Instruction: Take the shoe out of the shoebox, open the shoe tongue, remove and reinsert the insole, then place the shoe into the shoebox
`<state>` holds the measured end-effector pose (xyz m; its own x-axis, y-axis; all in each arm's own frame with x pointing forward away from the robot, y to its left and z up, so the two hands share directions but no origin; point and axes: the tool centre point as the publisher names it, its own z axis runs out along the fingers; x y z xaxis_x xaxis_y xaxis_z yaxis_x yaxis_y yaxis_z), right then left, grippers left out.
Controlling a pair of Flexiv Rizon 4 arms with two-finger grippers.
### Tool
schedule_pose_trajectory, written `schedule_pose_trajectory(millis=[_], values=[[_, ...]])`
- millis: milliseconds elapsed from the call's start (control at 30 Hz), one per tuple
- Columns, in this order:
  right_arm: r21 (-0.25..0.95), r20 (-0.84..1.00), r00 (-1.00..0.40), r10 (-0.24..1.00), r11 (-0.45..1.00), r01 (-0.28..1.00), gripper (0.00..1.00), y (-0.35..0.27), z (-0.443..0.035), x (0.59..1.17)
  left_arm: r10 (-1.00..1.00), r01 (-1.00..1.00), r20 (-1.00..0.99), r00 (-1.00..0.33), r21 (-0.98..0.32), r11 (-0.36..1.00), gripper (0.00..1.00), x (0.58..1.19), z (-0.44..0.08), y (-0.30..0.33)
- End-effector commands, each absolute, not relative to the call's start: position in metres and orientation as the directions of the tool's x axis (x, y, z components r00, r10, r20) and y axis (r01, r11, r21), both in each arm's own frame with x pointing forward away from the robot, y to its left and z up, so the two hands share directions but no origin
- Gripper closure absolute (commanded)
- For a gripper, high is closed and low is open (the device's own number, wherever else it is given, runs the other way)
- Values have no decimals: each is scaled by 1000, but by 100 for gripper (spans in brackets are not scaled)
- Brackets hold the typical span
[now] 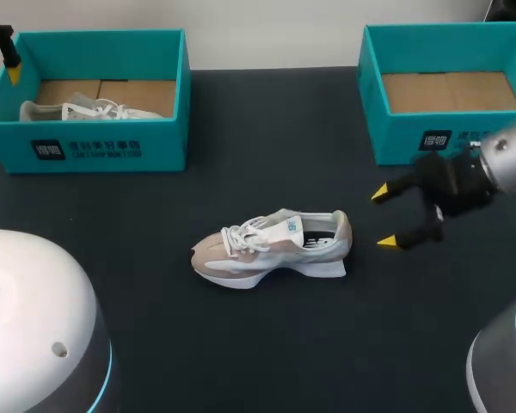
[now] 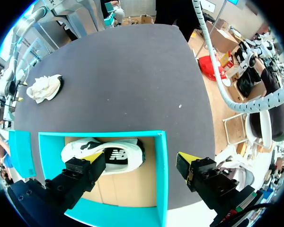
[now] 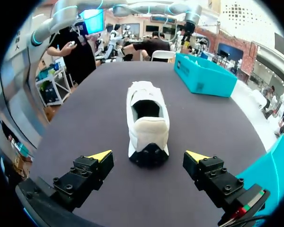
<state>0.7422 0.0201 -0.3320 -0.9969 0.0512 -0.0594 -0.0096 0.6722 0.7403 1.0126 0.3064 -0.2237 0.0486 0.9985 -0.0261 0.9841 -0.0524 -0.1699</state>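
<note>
The shoe [image 1: 271,248] is set upright on the table [image 1: 241,344]. Just behind its heel the right gripper [image 1: 385,219] is spread, empty — the left gripper [image 2: 139,161], well apart from the shoe, likewise. It is judged light, soft-uppered; the stiffer heel is best gripped.

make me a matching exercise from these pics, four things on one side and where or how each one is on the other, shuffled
Things:
1. loose shoe
2. left shoebox
3. right gripper
4. left gripper

States:
a. open, above the left shoebox
b. holds a second shoe
c. upright on the table
d. open, near the loose shoe's heel

Pairs: 1-c, 2-b, 3-d, 4-a
</note>
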Motion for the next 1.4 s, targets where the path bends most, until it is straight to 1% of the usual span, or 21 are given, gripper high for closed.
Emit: schedule_pose_trajectory(millis=[33,200,267,333,1400], values=[[873,-77,-996,45,487,-45,0,17,-342,742,998,984,-25,50,-168,-53,0,1012,-223,307],[884,-100,-995,20,461,-79,0,15,-350,740,998,984,-25,50,-168,-53,0,1012,-223,307],[874,-107,-994,29,480,-80,0,15,-352,739,998,984,-25,50,-168,-53,0,1012,-223,307],[862,-98,-992,76,504,-47,0,14,-354,739,998,984,-25,50,-168,-53,0,1012,-223,307],[862,-98,-992,76,504,-47,0,14,-354,739,998,984,-25,50,-168,-53,0,1012,-223,307]])
